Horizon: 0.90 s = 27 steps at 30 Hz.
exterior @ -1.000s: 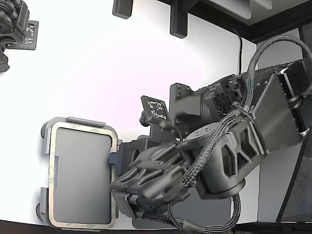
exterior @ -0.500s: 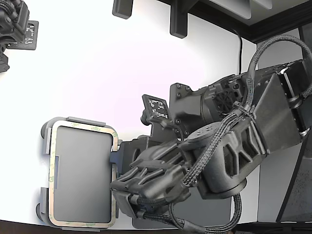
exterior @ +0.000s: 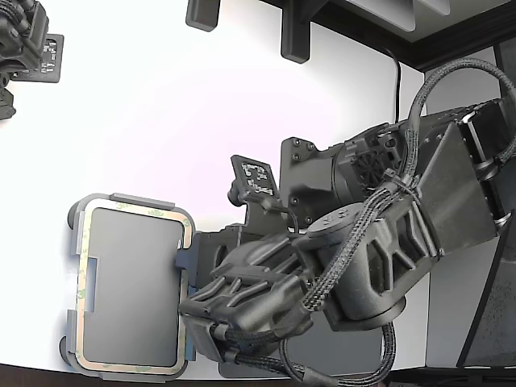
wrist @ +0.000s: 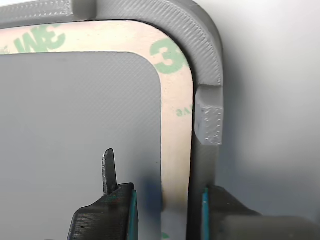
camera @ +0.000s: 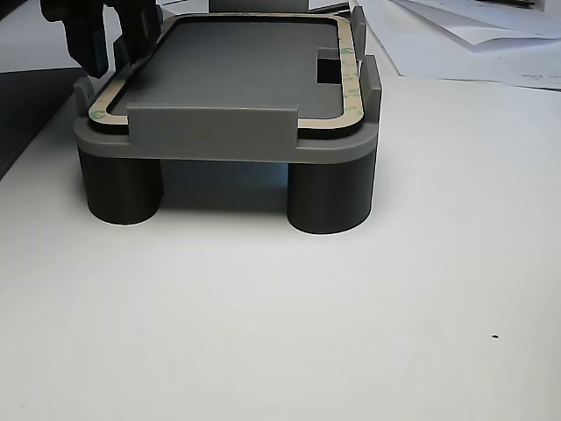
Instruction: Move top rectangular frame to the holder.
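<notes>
Frame point(wrist: 176, 130) already down flat inside holder point(wrist: 207, 55), ringed by its edge tabs on the white desk point(camera: 351, 333). Claw point(wrist: 167, 210) parted, straddling frame's strip at six o'clock in wrist view, not visibly pinching. Left, likely: back away.

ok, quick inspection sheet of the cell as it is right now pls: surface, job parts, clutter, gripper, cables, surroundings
Surface: white table, bare where visible.
Job's things: tan frame lies flat inside the grey holder, following its rim; holder stands on round feet.
Clutter: loose papers behind the holder in the other view.
Gripper: gripper open, fingers straddling one long side of the frame; contact cannot be told.
Cables: braided loom along the arm; thin black cable on the table.
Surroundings: second arm at the exterior view's upper left, away from the holder.
</notes>
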{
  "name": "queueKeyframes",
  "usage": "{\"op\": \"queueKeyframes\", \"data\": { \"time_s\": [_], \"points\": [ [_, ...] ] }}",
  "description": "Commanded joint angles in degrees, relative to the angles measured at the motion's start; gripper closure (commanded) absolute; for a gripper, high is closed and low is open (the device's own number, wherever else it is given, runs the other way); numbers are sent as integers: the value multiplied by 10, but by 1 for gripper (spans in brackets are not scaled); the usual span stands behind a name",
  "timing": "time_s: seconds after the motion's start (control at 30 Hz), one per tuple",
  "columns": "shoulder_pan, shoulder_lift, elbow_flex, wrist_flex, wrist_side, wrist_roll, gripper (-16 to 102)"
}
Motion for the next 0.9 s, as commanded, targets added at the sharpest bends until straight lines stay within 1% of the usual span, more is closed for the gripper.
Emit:
{"op": "queueKeyframes", "data": {
  "time_s": [0.0, 0.03, 0.2, 0.37, 0.47, 0.53, 0.63, 0.7, 0.8, 0.87],
  "points": [
    [-8, 12, -13, -6, 4, 0, -5],
    [-8, 12, -13, -8, 6, -1, -14],
    [-8, 9, -34, -9, 23, -8, -14],
    [-6, 0, -78, 18, 35, -12, -14],
    [-4, -4, -120, 46, 60, -27, -14],
    [-4, 0, -140, 64, 84, -47, -14],
    [-3, 36, -123, 62, 128, -104, -14],
    [-1, 83, -81, 36, 163, -157, -14],
    [-3, 181, 18, -51, 216, -277, -14],
    [-14, 239, 73, -102, 227, -363, -14]
  ]
}}
